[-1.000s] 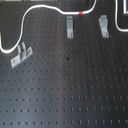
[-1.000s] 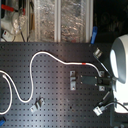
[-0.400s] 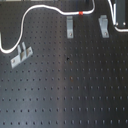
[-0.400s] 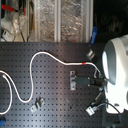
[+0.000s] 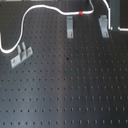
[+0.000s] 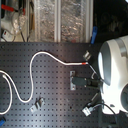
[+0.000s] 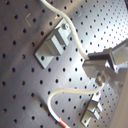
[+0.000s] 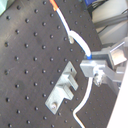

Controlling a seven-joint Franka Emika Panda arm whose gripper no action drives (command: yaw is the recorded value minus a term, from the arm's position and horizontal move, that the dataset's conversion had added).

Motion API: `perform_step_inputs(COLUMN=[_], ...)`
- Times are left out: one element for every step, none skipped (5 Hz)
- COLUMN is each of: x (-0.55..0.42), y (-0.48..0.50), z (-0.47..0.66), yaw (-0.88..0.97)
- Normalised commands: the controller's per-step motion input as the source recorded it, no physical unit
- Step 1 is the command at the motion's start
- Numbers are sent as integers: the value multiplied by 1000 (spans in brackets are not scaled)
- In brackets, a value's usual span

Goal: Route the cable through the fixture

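Observation:
The cable [image 6: 47,53] is a thin white cord that snakes across the black pegboard [image 6: 55,95] in both exterior views. Its red band [image 6: 84,64] lies near the arm. In the first exterior view the cable [image 5: 50,8] runs along the far edge past its red band [image 5: 81,11]. My gripper [image 8: 95,70] is shut on the cable [image 8: 70,34] beside a grey fixture clip [image 8: 65,90]. The first wrist view shows the gripper [image 7: 102,75] with the cable [image 7: 75,92] looping away from it. The right fixture clip [image 6: 76,80] stands just beside the held stretch.
More grey clips are bolted to the board: [image 5: 20,55], [image 5: 70,25], [image 5: 103,25], [image 6: 87,54], [image 6: 37,103], [image 6: 90,107]. The white arm body [image 6: 112,70] fills the second exterior view's right. Shelves with clutter [image 6: 50,20] stand behind the board.
In the second exterior view the arm has come lower and a little leftward over the board, and the cable's red band has stayed in place.

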Motion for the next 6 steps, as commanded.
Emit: perform_step_inputs(x=[-123,-120,-109,-111,-116,-107], y=[206,183,166,121,83,69], z=[200,191,165,152,190,179], yaw=[0,0,0,0,0,0])
